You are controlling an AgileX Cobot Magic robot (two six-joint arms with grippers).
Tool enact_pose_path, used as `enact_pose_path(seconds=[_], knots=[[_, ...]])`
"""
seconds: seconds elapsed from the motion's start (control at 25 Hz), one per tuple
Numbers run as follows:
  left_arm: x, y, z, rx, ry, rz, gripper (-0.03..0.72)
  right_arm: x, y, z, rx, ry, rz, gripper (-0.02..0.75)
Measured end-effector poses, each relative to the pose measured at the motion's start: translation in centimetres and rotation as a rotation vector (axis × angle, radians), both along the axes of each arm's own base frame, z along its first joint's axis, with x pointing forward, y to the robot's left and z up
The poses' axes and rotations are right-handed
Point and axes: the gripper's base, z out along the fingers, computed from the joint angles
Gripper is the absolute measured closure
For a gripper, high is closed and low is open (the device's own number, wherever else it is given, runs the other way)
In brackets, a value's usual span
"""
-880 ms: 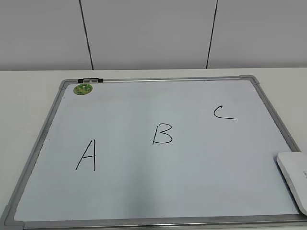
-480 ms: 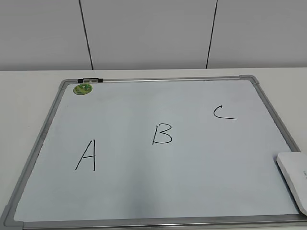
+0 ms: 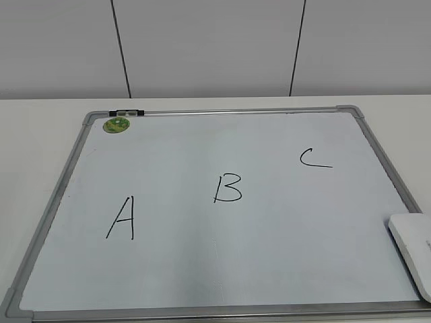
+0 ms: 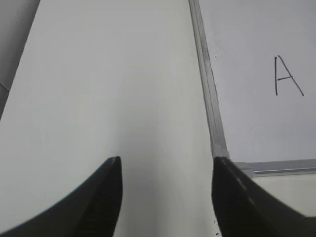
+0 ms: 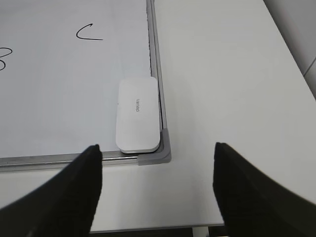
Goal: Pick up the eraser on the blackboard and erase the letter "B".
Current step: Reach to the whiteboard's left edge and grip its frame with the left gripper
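One blackboard (image 3: 222, 269) lay flat on the pale counter (image 3: 40, 128), carrying three black letters: an "A" (image 3: 122, 218), the letter "B" (image 3: 227, 188) and a "C" (image 3: 314, 158). One round green magnet (image 3: 116, 124) sat at the board's far left corner, beside a small black-and-white clip (image 3: 126, 112) on the frame.

One eraser (image 5: 138, 114) rested on the board in its near right corner, touching or just inside the grey frame and next to the corner cap. Its long axis ran parallel to the board's right edge, one short end toward the near frame rail and the other toward the "C". It lay flat, white face up, with small grey lettering running along its length.

The right gripper (image 5: 157, 190) hung above the counter just off the board's near right corner, its jaws spread wide and holding nothing. The left gripper (image 4: 167, 195) hung off the board's near left corner, its jaws likewise spread and empty.
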Motion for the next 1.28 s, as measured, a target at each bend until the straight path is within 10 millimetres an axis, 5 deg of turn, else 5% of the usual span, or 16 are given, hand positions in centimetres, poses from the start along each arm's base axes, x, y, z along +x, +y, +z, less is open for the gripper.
enact_pose_path(seconds=[0.72, 0.96, 1.28], knots=[[20.1, -0.6, 3.8, -0.096, 0.308, -0.013, 0.252, 0.0, 0.0, 0.0, 0.000, 0.000, 0.000, 0.217], [26.9, -1.0, 1.4, -0.151, 0.443, -0.012, 0.252, 0.0, 0.0, 0.0, 0.000, 0.000, 0.000, 0.217], [32.9, -1.6, -3.1, -0.205, 0.614, -0.015, 0.252, 0.0, 0.0, 0.0, 0.000, 0.000, 0.000, 0.217]])
